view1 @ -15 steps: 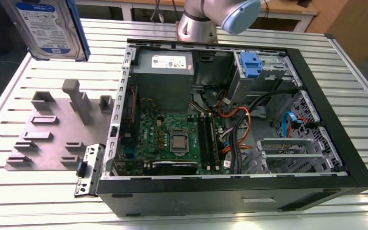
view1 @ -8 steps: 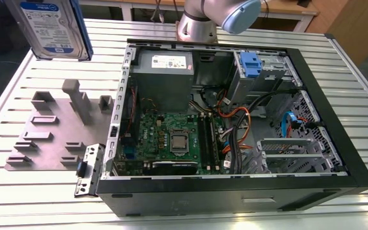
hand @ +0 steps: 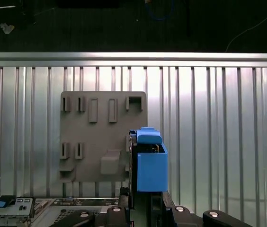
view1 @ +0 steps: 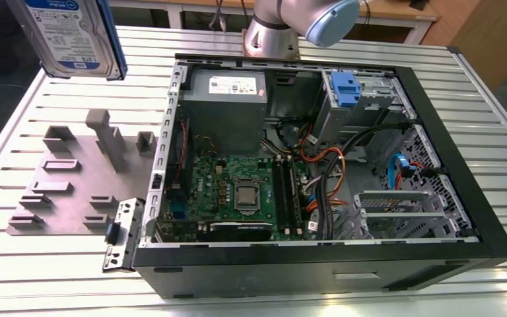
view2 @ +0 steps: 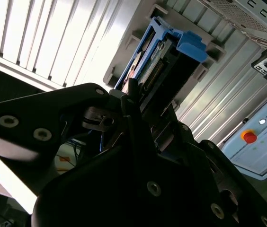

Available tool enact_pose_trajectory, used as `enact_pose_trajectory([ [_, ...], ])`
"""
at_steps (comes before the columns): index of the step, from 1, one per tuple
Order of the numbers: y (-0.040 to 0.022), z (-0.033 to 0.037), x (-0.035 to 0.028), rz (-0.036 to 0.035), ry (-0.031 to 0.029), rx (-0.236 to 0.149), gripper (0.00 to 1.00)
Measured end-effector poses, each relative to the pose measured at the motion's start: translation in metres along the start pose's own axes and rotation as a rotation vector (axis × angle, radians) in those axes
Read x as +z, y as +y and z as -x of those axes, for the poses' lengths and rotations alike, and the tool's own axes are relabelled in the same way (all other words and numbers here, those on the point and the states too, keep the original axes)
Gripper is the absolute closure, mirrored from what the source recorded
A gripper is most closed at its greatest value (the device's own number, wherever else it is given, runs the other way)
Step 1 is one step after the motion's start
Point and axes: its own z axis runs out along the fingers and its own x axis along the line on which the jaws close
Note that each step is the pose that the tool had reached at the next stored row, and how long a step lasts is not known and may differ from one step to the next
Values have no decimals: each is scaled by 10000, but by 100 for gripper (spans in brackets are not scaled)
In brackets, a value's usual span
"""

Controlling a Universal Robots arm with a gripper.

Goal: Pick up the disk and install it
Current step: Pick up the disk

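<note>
The disk [view1: 68, 36] hangs high above the table at the exterior view's left. Its white-and-blue label faces the camera and a blue rail runs down its side. In both wrist views it stands edge-on, and I see the blue carrier [hand: 150, 165] and the connector edge [view2: 155, 71]. My gripper [view2: 138, 101] is shut on the disk, one black finger on each flat face. Below the held disk lies the grey holder plate [hand: 102, 127], where it no longer sits.
The open computer case [view1: 487, 224] lies on the slatted metal table [view1: 51, 277]. Inside are a motherboard [view1: 236, 191], loose cables, a blue bracket on the upper drive bay [view1: 346, 89] and a metal cage [view1: 403, 211]. The arm's base [view1: 276, 33] stands behind the case.
</note>
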Motion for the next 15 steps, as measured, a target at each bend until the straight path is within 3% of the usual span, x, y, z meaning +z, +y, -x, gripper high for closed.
enact_pose_trajectory([
  [10, -3, 1, -17, 9, 1, 1, 65],
  [15, -65, 2, -19, 9, 1, 0, 65],
])
